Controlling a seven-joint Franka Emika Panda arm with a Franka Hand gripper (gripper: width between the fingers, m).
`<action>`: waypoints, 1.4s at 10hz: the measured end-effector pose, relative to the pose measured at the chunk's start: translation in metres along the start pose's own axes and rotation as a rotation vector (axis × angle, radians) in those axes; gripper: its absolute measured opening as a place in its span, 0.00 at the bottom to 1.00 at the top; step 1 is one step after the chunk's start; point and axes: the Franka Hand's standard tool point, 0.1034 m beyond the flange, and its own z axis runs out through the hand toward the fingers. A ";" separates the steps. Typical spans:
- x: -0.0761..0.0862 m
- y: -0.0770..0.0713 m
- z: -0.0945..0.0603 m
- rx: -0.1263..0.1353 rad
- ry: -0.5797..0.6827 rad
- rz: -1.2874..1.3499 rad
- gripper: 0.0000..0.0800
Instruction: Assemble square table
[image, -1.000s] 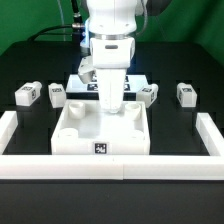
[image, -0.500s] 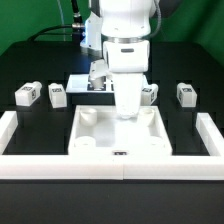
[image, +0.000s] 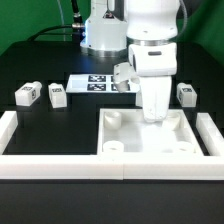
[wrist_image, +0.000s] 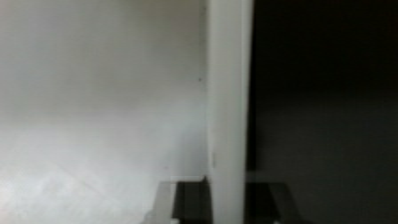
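Note:
The white square table top (image: 112, 127) lies tray-side up at the exterior view's right, close to the front and right rails. My gripper (image: 155, 112) comes down on its far rim and is shut on it. In the wrist view the rim wall (wrist_image: 228, 90) runs between my two dark fingers (wrist_image: 192, 205), my gripper (wrist_image: 230, 206) closed on it, with the top's white inner floor (wrist_image: 89, 110) on one side. Two white legs (image: 26, 95) (image: 57, 96) lie at the left and one leg (image: 186, 94) at the right. The fourth leg is hidden behind my arm.
The marker board (image: 95, 82) lies flat behind the table top. White border rails run along the front (image: 50, 166), the left (image: 8, 125) and the right (image: 212, 132). The robot base (image: 100, 30) stands at the back.
My gripper has moved to the exterior view's right with the table top held by its rim; the top slid from the middle to the right corner. The legs have not moved.

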 end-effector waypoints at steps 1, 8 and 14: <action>0.010 -0.001 0.000 0.004 0.003 0.004 0.08; 0.017 -0.001 0.000 0.027 0.002 0.014 0.40; 0.017 -0.001 0.000 0.027 0.002 0.015 0.81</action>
